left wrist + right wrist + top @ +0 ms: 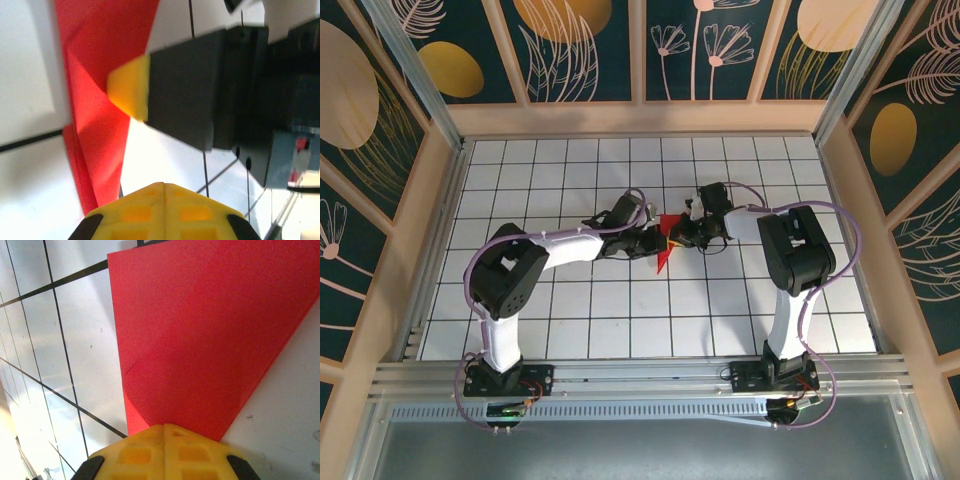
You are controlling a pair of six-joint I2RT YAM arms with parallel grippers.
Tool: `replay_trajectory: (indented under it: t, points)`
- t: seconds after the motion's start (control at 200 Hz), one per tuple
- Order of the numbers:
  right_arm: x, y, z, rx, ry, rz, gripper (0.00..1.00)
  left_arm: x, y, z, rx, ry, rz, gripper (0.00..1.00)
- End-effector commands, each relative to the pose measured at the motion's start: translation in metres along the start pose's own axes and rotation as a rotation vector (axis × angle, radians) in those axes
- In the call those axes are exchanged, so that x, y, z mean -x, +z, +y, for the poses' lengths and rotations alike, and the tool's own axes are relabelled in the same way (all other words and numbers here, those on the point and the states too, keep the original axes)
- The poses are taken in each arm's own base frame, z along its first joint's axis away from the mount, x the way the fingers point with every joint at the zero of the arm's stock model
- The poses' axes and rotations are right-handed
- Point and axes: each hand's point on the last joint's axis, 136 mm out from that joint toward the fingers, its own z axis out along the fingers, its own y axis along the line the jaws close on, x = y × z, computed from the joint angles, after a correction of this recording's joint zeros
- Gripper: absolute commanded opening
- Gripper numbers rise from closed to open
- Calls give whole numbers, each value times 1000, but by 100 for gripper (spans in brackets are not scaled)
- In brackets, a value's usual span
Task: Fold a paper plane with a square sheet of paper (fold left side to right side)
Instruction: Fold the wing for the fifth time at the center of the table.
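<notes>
Sheet count: one square sheet of paper (665, 250), bright red, folded into a tapered, layered shape with creases showing (95, 75).
Sheet place: flat on the white grid table (620, 320), between the two grippers.
Gripper count: two, one on each side of the sheet.
Left gripper (648, 240): at the sheet's left edge. Its yellow fingers (145, 210) are pressed together, and the red layers run past their left side.
Right gripper (685, 237): at the sheet's right edge. Its yellow fingers (145, 450) are pressed together where the sheet's narrow end (200, 340) meets them. Whether paper lies between them cannot be told.
Gripper spacing: the right gripper's yellow tip (130, 92) lies over the sheet, just ahead of the left fingers.
Left arm (505, 280): elbow raised well left of the sheet, forearm reaching right to it.
Right arm (795, 250): elbow raised well right of the sheet, forearm reaching left to it.
</notes>
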Motion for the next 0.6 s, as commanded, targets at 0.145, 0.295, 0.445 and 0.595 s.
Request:
replay_trajectory:
  t: [0.145, 0.295, 0.445, 0.595]
  points:
    - [-25, 15, -43, -137, 61, 83, 0, -22, 8, -9, -57, -8, 98, 0]
    - [-24, 16, -43, -139, 59, 81, 0, -20, 15, 4, -6, -11, 89, 0]
    - [-24, 15, -45, -149, 55, 83, 0, -27, 22, 9, -11, -18, 120, 0]
    - [-25, 15, -47, -154, 59, 83, 0, -32, 25, 15, -1, -25, 131, 0]
